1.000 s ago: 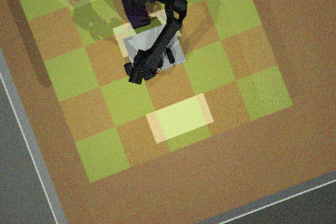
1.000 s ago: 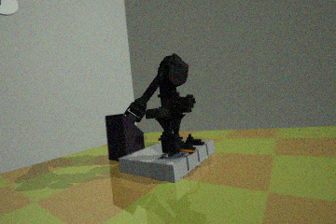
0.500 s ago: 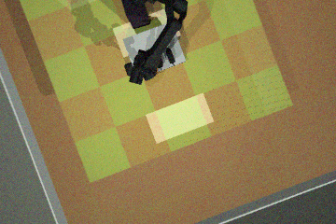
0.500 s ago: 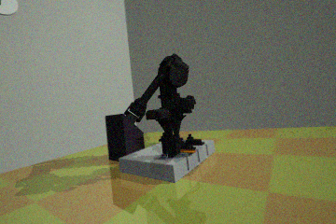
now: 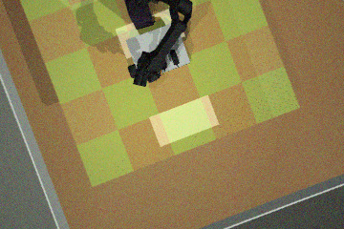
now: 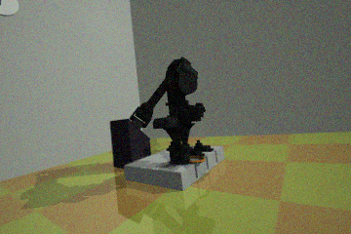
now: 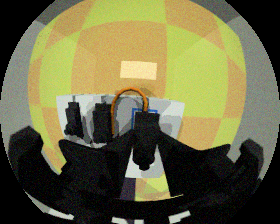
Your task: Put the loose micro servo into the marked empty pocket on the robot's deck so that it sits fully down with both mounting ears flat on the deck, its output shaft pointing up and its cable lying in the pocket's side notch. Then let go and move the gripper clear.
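Note:
The loose micro servo [image 7: 148, 123] [image 6: 179, 154] is a dark block held upright between the fingers of my gripper [image 7: 145, 133] [image 6: 180, 140], which is shut on it. Its orange cable [image 7: 130, 90] [image 6: 197, 160] arches from the servo to the left in the wrist view. The blue outline of the marked pocket [image 7: 133, 120] shows around the servo's far end. The servo is low, at or just above the grey-white deck [image 7: 172, 131] [image 6: 153, 179] [image 5: 139, 45]. Its underside, its ears and the side notch are hidden, so seating cannot be told.
Two other dark servos [image 7: 73, 121] [image 7: 102, 122] stand on the deck, left of the held one in the wrist view. A tall dark purple block [image 6: 129, 143] [image 5: 136, 7] stands beside the deck. A pale bright rectangle [image 5: 186, 120] [image 7: 138, 70] shows on the checkered surface.

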You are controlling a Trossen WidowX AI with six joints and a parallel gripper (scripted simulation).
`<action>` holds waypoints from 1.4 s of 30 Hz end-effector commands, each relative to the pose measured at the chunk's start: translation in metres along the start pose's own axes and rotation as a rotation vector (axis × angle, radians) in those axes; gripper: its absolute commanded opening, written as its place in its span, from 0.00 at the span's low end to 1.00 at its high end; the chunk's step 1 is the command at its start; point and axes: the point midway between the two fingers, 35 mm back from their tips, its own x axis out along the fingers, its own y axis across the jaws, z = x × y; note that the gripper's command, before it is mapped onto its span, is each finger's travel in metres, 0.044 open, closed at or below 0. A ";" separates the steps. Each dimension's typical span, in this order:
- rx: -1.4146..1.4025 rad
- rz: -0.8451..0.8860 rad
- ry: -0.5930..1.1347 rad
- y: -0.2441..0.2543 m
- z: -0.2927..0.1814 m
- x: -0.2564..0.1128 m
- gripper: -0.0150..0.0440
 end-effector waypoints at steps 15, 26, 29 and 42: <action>0.003 0.006 -0.003 0.001 0.000 0.015 0.25; 0.003 0.007 -0.003 0.001 0.000 0.024 0.25; 0.003 0.007 -0.003 0.001 0.000 0.026 0.25; 0.003 0.007 -0.003 0.001 0.000 0.037 0.25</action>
